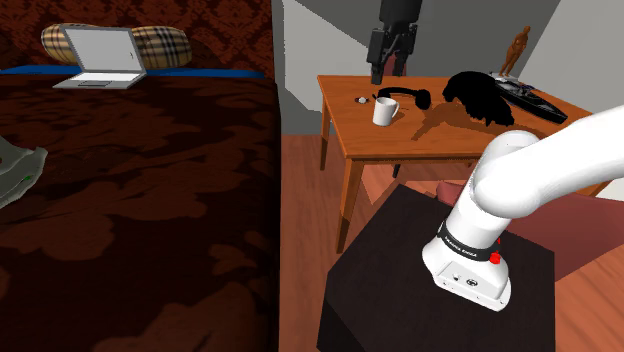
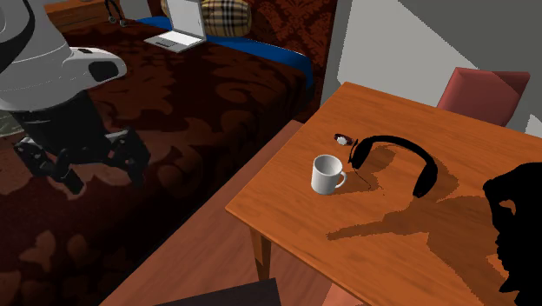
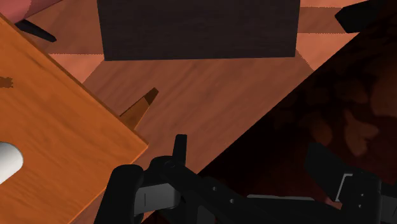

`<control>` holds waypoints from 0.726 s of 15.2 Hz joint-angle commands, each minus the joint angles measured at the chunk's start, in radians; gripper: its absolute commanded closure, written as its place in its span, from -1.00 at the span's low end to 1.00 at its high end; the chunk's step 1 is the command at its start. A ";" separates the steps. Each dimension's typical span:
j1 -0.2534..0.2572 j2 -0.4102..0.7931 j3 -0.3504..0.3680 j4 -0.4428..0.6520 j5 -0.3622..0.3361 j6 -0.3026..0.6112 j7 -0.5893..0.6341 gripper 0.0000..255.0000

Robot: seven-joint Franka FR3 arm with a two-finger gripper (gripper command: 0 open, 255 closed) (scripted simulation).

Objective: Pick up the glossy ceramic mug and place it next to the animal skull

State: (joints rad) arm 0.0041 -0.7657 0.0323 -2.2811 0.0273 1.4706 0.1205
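A glossy white mug (image 1: 385,111) (image 2: 327,175) stands upright on the wooden table (image 1: 430,140) (image 2: 408,252), near its corner towards the bed. The animal skull (image 1: 480,98) (image 2: 519,226) is drawn all black and sits further along the table, past black headphones (image 1: 405,97) (image 2: 395,156). My black gripper (image 1: 390,65) (image 2: 100,174) (image 3: 222,175) hangs open in the air off the table's corner, over the strip between bed and table, holding nothing. In the wrist view a sliver of the mug (image 3: 7,160) shows on the table (image 3: 57,140), well to the side of the fingers.
A large bed (image 1: 130,200) (image 2: 174,113) with a dark red patterned cover carries a laptop (image 1: 100,55) and plaid pillows. A small item (image 2: 343,139) lies by the headphones. A wooden figurine (image 1: 517,50) and a flat dark object (image 1: 535,100) lie beyond the skull. A red chair (image 2: 482,91) stands behind the table.
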 commanded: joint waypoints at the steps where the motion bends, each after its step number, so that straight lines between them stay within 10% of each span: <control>1: 0.000 0.000 0.000 0.000 0.000 0.000 0.000 -1.00; 11: -0.075 0.124 -0.163 -0.077 -0.121 0.227 -0.155 -1.00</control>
State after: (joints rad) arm -0.0627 -0.6496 -0.1133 -2.3472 -0.0815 1.6751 -0.0182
